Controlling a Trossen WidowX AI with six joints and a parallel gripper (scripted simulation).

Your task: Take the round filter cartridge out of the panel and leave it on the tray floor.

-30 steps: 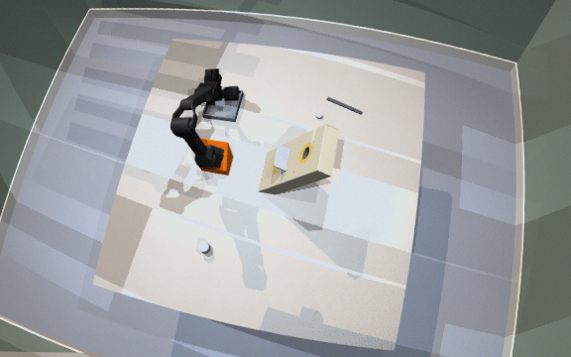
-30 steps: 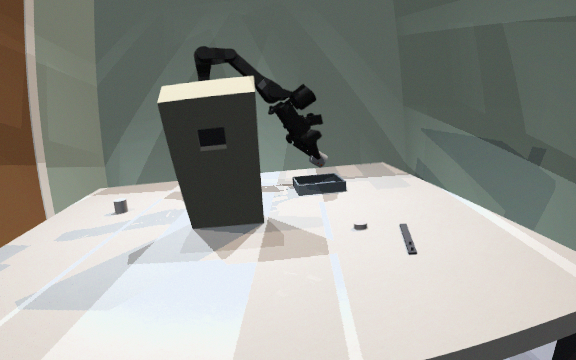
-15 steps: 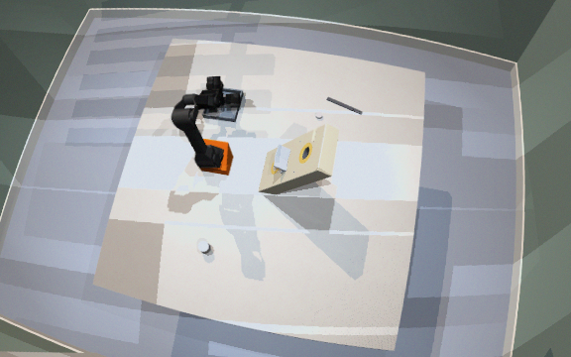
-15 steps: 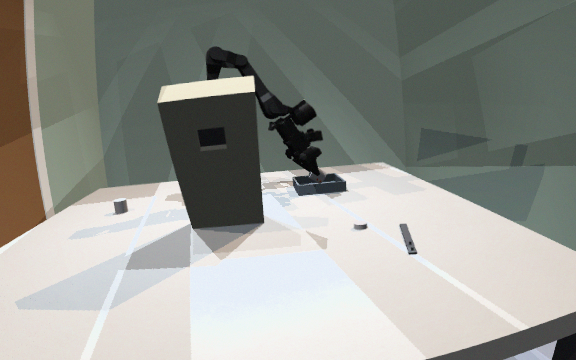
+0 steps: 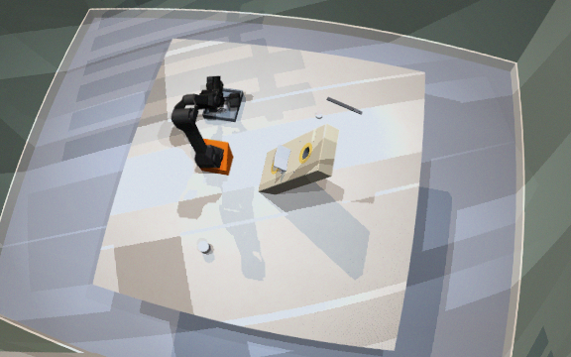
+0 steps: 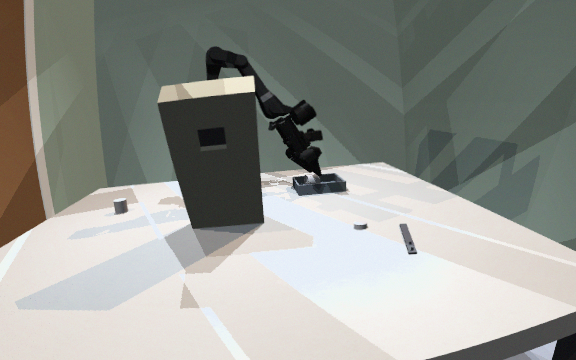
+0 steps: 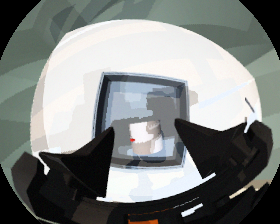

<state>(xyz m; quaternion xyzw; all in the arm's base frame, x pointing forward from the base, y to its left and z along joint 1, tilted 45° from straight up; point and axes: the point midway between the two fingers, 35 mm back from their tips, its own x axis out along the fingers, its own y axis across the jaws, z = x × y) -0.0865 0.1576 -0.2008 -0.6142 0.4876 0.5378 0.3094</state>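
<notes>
The white round cartridge (image 7: pixel 150 135) (image 6: pixel 311 178) is inside the grey tray (image 7: pixel 98 107) (image 6: pixel 302 189) (image 5: pixel 221 119), near one wall in the wrist view. A small red mark shows on its side. My gripper (image 7: pixel 145 126) (image 6: pixel 319 174) is open, with its fingers spread on both sides of the cartridge and visible gaps beside it. The fingertips are low at the tray. Whether the cartridge lies fully on the tray floor is hard to tell. The cream service panel (image 5: pixel 324 161) (image 6: pixel 223 185) stands apart, with a dark, yellow-ringed opening in its face.
A pale flap (image 5: pixel 282 158) is on the panel's face. A white cylinder (image 5: pixel 204 246) (image 6: pixel 120 206) stands on the table. A small white disc (image 5: pixel 318 116) (image 6: pixel 360 226) and a dark flat bar (image 5: pixel 344 105) (image 6: pixel 408 239) lie beyond the panel. An orange block (image 5: pixel 225 160) is at the arm's base.
</notes>
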